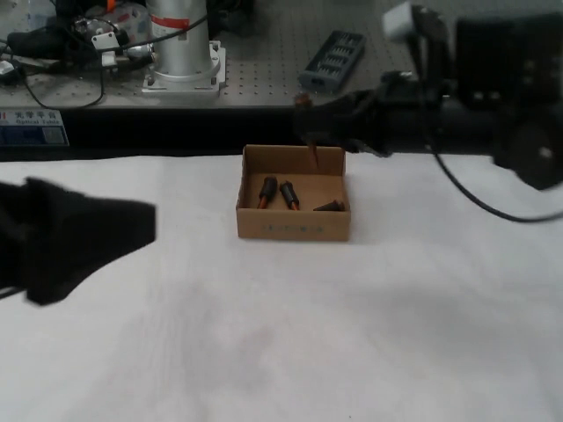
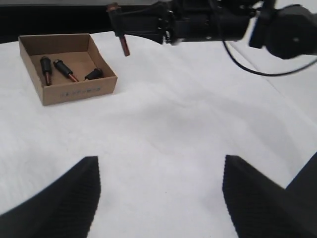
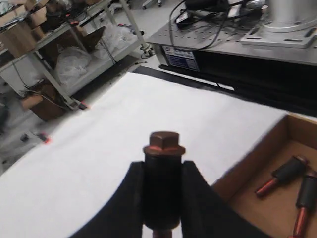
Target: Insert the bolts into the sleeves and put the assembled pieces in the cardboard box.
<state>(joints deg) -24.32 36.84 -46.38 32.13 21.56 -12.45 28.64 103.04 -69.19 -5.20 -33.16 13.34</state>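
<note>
The bolt point(image 3: 164, 143) is seated in its dark sleeve point(image 3: 163, 193), copper head standing proud at one end and the shank tip poking out the other, so this one reads as assembled. The right claw point(image 3: 163, 173) is clenched on that sleeve, a finger on either side. Gripping the sleeve rather than the bolt looks sensible, since it carries both parts as one.

From the high view the piece hangs upright, shank down, above the far edge of the cardboard box point(image 1: 295, 227). Whether it is truly over the opening I cannot tell. Vertical makes sense for a clean drop past the rim.

Down in the box, three assembled pieces point(image 2: 64, 70) lie on the floor, two side by side and one apart near a corner, leaving room for a fourth.

The left claw point(image 2: 159, 161) is released, fingers spread wide with nothing between them. It hovers high over the white cloth on the counter point(image 1: 308, 334), well apart from the box, and that leaves the right arm a free lane.

My read is that lining up over the box and letting go comes next.
</note>
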